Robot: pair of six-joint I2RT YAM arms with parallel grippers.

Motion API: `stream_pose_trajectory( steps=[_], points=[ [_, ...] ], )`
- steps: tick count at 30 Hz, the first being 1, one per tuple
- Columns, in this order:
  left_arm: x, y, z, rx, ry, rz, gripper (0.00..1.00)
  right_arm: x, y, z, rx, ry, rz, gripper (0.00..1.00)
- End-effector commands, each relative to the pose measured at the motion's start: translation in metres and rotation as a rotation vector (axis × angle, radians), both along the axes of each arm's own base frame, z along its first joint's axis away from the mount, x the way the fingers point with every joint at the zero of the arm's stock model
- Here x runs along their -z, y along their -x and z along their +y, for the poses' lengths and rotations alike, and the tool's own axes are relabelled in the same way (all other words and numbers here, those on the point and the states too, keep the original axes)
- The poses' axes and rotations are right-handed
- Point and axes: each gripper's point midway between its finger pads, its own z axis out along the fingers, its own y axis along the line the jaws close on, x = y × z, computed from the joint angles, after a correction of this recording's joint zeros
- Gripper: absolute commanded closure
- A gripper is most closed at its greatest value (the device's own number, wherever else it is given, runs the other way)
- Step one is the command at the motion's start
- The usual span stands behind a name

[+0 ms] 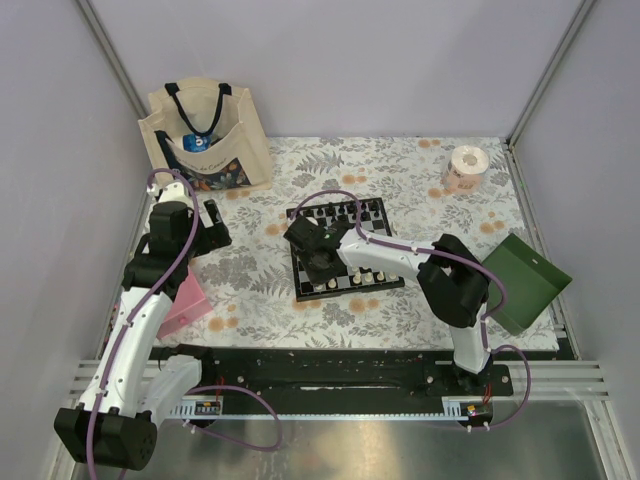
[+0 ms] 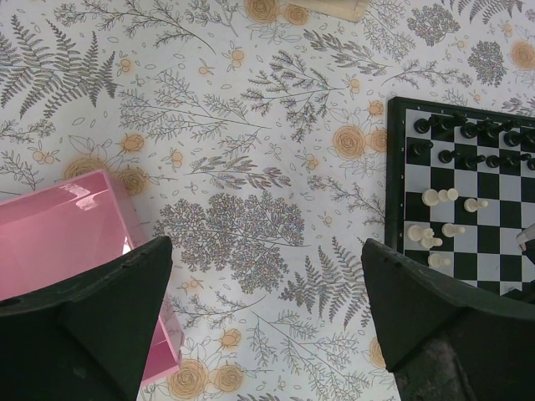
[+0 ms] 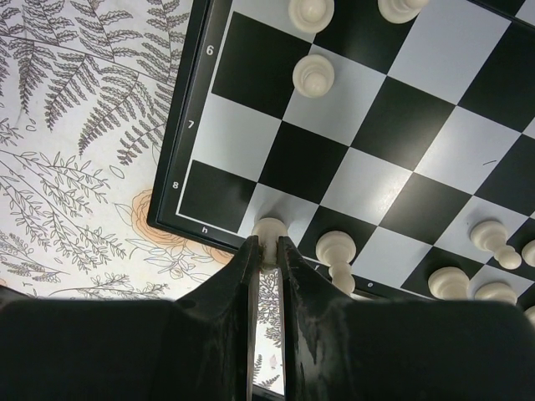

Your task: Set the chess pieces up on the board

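geometry: cream piece (image 3: 269, 227) sits right at the tips of the right gripper (image 3: 267, 244), pinched between its two fingers, jaws nearly closed on it. it's in the edge row of the board (image 3: 368, 184), one square in from the corner marked h and 8. head points up at the wrist camera, so i read its long axis as roughly vertical to the board. can't tell if the base touches the square or hangs just above. neighbouring cream piece (image 3: 338, 249) is just beside it, next square along, so clearance looks tight for a release. left gripper (image 2: 266, 249) is spread wide, gripping nothing, over the tablecloth (image 2: 251, 125) near the pink box (image 2: 67, 225), board off to its side. right arm is the nearer one.
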Motion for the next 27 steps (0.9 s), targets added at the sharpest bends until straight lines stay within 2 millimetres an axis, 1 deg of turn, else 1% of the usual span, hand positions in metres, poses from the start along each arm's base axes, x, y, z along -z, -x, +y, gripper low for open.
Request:
stream_pose_trajectory(
  steps=[1, 3, 9, 13, 15, 16, 17, 18, 20, 21, 24, 26, 27],
  points=[
    [-0.006, -0.004, -0.002, 0.015, 0.004, -0.035, 0.01, -0.005, -0.002, 0.007, -0.015, -0.001, -0.019, 0.89],
    [-0.006, -0.004, -0.001, 0.013, 0.004, -0.037, 0.01, -0.004, -0.004, 0.004, -0.003, 0.011, -0.031, 0.88],
    [-0.007, -0.004, -0.002, 0.015, 0.005, -0.04, 0.01, -0.003, -0.006, 0.005, -0.006, 0.002, -0.043, 0.77],
    [-0.007, -0.004, -0.002, 0.015, 0.005, -0.04, 0.01, -0.003, -0.008, 0.006, -0.004, 0.002, -0.048, 0.76],
    [-0.006, -0.004, -0.002, 0.015, 0.004, -0.038, 0.01, -0.005, -0.009, 0.006, -0.002, 0.0, -0.056, 0.78],
    [-0.006, -0.004, -0.001, 0.013, 0.004, -0.038, 0.01, -0.006, -0.01, 0.008, -0.001, -0.005, -0.06, 0.77],
    [-0.007, -0.004, -0.002, 0.015, 0.005, -0.041, 0.01, -0.006, -0.01, 0.007, 0.0, -0.004, -0.062, 0.72],
    [-0.007, -0.004, -0.002, 0.015, 0.005, -0.04, 0.01, -0.006, -0.01, 0.007, 0.0, -0.003, -0.061, 0.7],
    [-0.006, -0.004, -0.002, 0.015, 0.004, -0.038, 0.01, -0.007, -0.011, 0.007, 0.001, -0.004, -0.065, 0.69],
    [-0.007, -0.004, -0.002, 0.016, 0.005, -0.04, 0.01, -0.008, -0.011, 0.007, 0.002, -0.007, -0.069, 0.67],
    [-0.006, -0.004, -0.002, 0.016, 0.005, -0.038, 0.01, -0.01, -0.011, 0.007, -0.004, -0.009, -0.069, 0.64],
    [-0.007, -0.004, -0.002, 0.015, 0.005, -0.04, 0.01, -0.016, -0.011, 0.007, -0.006, -0.018, -0.078, 0.63],
    [-0.007, -0.004, -0.002, 0.015, 0.005, -0.04, 0.01, -0.019, -0.012, 0.007, -0.005, -0.023, -0.083, 0.6]
  ],
)
